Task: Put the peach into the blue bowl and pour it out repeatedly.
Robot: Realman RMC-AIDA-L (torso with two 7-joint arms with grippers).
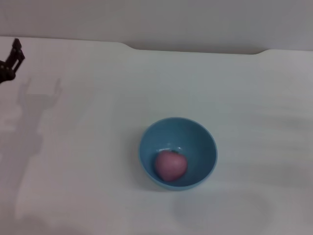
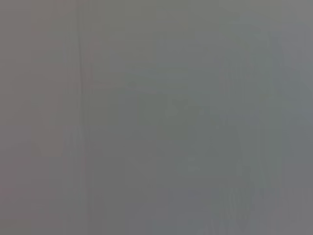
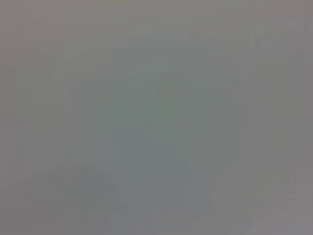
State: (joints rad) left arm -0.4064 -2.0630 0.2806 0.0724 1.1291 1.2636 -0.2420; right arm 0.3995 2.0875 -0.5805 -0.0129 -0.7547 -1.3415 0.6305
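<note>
While the small round pink toy peach (image 1: 170,165) sits inside the glossy, deep light-blue bowl (image 1: 202,139), near the middle of the white desk (image 1: 88,147) and toward its front edge, neither arm is near it. Only the dark left gripper (image 1: 11,62) shows, at the desk's far left corner; whether its fingers are apart or together I cannot tell. The right gripper is out of sight. Pouring looks next, I reckon: a smooth rim could slip in a pinch, and a tipped peach may roll off the front edge.
</note>
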